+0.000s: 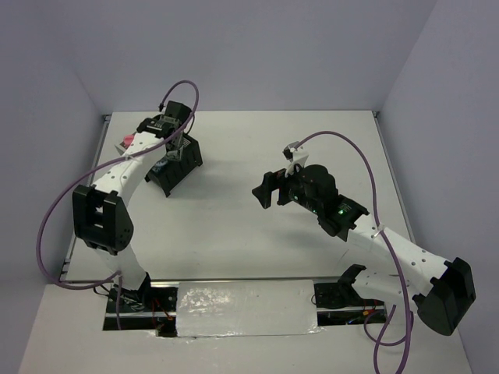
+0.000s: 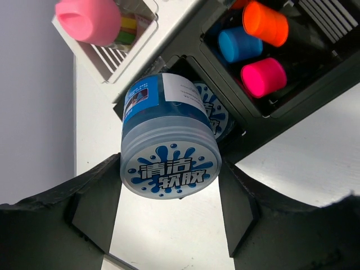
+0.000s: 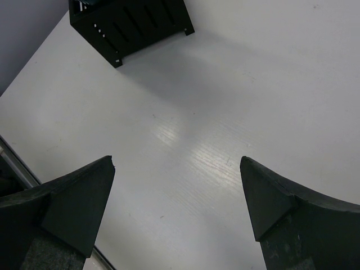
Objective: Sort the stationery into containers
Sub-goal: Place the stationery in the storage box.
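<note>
My left gripper (image 2: 171, 188) is shut on a round blue-white tin (image 2: 169, 163), gripping it by its lid end. The tin leans into a compartment of the black mesh organiser (image 2: 281, 107), above a second blue-white tin (image 2: 218, 115) that lies inside. Markers with orange (image 2: 265, 22), blue (image 2: 239, 44) and pink (image 2: 263, 77) caps stand in the neighbouring compartment. A chunky pink bottle-like thing lies in a white slotted basket beside the organiser. My right gripper (image 3: 177, 163) is open and empty over bare table. In the top view it (image 1: 263, 195) is mid-table, right of the organiser (image 1: 183, 167).
The organiser's corner shows at the top left of the right wrist view (image 3: 135, 22). Walls close the table at the back and both sides. The table's left edge (image 2: 75, 112) runs close beside the white basket.
</note>
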You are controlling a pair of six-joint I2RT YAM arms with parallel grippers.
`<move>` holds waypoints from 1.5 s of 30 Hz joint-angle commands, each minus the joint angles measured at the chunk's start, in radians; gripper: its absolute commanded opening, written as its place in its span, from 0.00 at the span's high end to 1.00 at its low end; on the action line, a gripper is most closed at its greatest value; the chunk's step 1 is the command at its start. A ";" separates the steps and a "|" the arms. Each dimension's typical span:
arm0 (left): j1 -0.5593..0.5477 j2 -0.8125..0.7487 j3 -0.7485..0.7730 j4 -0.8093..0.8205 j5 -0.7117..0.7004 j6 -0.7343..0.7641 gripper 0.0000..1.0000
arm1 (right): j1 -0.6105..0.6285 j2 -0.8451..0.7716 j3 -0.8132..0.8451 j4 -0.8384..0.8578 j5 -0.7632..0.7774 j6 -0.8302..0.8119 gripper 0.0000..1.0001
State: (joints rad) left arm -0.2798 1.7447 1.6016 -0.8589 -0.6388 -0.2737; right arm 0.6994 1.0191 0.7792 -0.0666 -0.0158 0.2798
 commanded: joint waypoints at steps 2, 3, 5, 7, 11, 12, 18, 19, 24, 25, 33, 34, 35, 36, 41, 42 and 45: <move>0.005 -0.097 0.104 0.015 -0.012 -0.022 1.00 | -0.005 -0.002 0.011 0.034 -0.004 0.002 0.00; 0.005 -0.106 0.112 0.014 -0.013 -0.022 1.00 | -0.005 0.001 0.012 0.034 -0.004 0.001 0.00; 0.007 -0.117 0.144 -0.003 -0.013 -0.033 1.00 | -0.005 0.007 0.017 0.031 -0.006 -0.001 0.00; 0.011 -0.129 0.165 -0.008 0.013 -0.051 1.00 | -0.005 0.007 0.018 0.030 -0.006 -0.001 0.00; 0.089 -0.158 0.184 -0.015 0.172 -0.110 1.00 | -0.005 0.003 0.022 0.021 -0.003 0.001 0.00; 0.109 -0.163 0.184 -0.015 0.212 -0.122 1.00 | -0.006 0.001 0.023 0.019 -0.001 0.001 0.00; 0.257 -0.188 0.121 0.023 0.530 -0.212 1.00 | -0.005 -0.011 0.028 0.001 0.005 -0.002 0.00; 0.277 -0.182 0.103 0.029 0.588 -0.228 1.00 | -0.005 -0.013 0.029 -0.002 0.005 -0.002 0.00; 0.326 -0.146 0.057 0.046 0.717 -0.262 1.00 | -0.005 -0.010 0.032 -0.010 -0.004 0.001 0.00; 0.330 -0.140 0.051 0.049 0.725 -0.265 1.00 | -0.006 -0.011 0.032 -0.012 -0.006 0.001 0.00; 0.344 -0.126 0.012 0.054 0.709 -0.269 1.00 | -0.005 -0.020 0.028 -0.021 -0.015 -0.002 0.00; 0.344 -0.122 0.012 0.051 0.703 -0.268 1.00 | -0.005 -0.022 0.026 -0.021 -0.018 -0.002 0.00; 0.344 -0.120 0.011 0.052 0.694 -0.265 1.00 | -0.005 -0.022 0.026 -0.019 -0.021 -0.002 0.00; 0.346 -0.116 0.011 0.054 0.688 -0.265 1.00 | -0.005 -0.024 0.023 -0.019 -0.023 -0.002 0.00; 0.346 -0.113 0.008 0.054 0.676 -0.254 1.00 | -0.005 -0.013 0.022 -0.016 -0.024 -0.001 0.00; 0.346 -0.109 0.008 0.051 0.676 -0.252 1.00 | -0.005 -0.005 0.023 -0.015 -0.027 0.001 0.00; 0.346 -0.100 0.004 0.046 0.683 -0.248 1.00 | -0.005 0.007 0.031 -0.016 -0.039 0.005 0.00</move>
State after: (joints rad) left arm 0.0605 1.6367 1.5986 -0.8593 0.0383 -0.5270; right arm 0.6994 1.0241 0.7792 -0.0940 -0.0387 0.2798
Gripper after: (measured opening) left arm 0.743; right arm 0.996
